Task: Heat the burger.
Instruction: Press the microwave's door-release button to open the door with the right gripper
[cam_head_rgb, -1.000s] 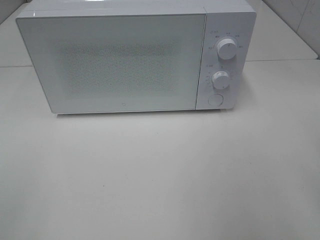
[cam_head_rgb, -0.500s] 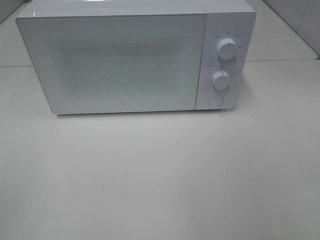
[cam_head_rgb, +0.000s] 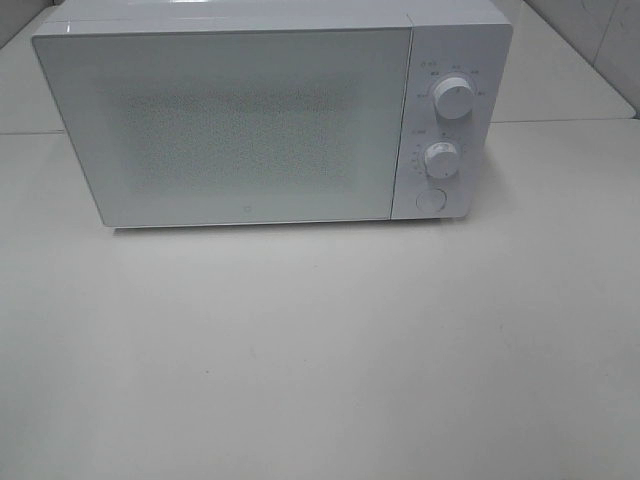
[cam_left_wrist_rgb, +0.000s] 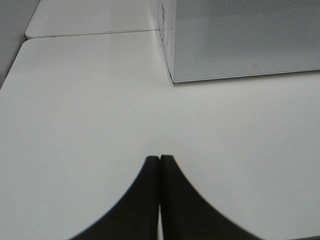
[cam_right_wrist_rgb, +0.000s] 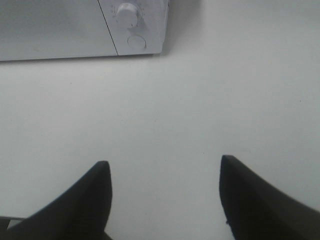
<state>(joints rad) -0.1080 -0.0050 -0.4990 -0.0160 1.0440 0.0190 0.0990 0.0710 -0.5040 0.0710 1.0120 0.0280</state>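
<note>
So the microwave (cam_head_rgb: 270, 120) sits at the back of the counter (cam_head_rgb: 320, 350), with its door (cam_head_rgb: 230, 125) on the left and the control strip (cam_head_rgb: 478, 150) on the right. On that strip there's the upper knob (cam_head_rgb: 455, 100), the lower knob (cam_head_rgb: 441, 157) right under it, and a round button (cam_head_rgb: 431, 199) at the bottom. The left gripper (cam_left_wrist_rgb: 160, 159) hangs over the counter out in front of the door-side corner, and the right gripper (cam_right_wrist_rgb: 165, 167) in front of the knob end.

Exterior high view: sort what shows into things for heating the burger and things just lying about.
For the job: microwave, door shut; upper knob; lower knob; round button. Burger not in view.
Just there: table; tiled wall.
</note>
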